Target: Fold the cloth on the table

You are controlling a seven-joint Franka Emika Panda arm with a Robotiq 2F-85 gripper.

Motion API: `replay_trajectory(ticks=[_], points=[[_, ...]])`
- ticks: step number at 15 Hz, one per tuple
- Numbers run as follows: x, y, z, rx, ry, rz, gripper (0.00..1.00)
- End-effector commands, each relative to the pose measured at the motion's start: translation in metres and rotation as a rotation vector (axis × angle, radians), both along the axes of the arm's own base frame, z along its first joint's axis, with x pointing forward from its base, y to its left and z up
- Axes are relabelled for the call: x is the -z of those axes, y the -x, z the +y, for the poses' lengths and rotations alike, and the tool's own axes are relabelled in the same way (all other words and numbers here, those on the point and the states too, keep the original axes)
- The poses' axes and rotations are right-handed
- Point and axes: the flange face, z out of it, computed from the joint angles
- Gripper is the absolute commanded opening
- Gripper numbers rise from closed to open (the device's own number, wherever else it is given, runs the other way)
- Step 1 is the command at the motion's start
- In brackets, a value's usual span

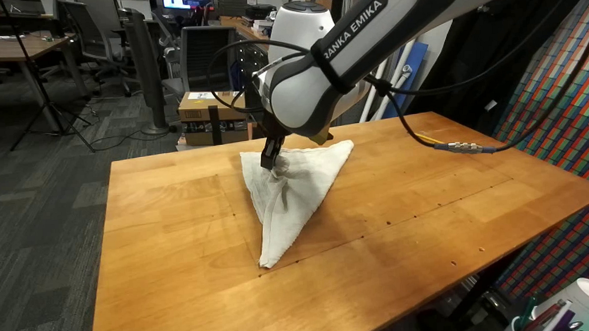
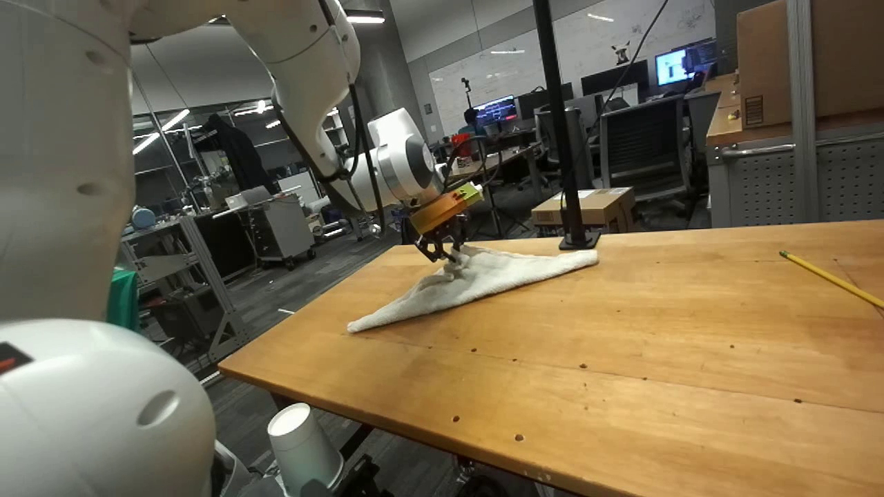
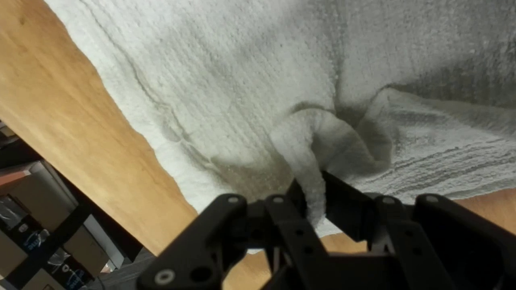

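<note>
Where the table [image 1: 180,270] ends, grey carpet [image 1: 34,246] shows.

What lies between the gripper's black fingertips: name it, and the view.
A fold of the white cloth, pinched by the gripper; the wrist view shows it.

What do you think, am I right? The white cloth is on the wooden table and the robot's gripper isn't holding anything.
Not quite: the gripper is holding something. The wrist view shows it pinching a fold of the white cloth. The rest is right: the cloth is on the wooden table.
</note>
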Motion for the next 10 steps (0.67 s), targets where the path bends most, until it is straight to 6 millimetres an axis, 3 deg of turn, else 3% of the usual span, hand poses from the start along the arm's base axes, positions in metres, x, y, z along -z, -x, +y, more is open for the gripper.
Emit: replay_trajectory(ticks=[1, 10], points=[[-0.001, -0.007, 0.018, -0.038, -0.004, -0.036, 0.06], [0.002, -0.009, 0.032, -0.072, 0.004, -0.046, 0.06]])
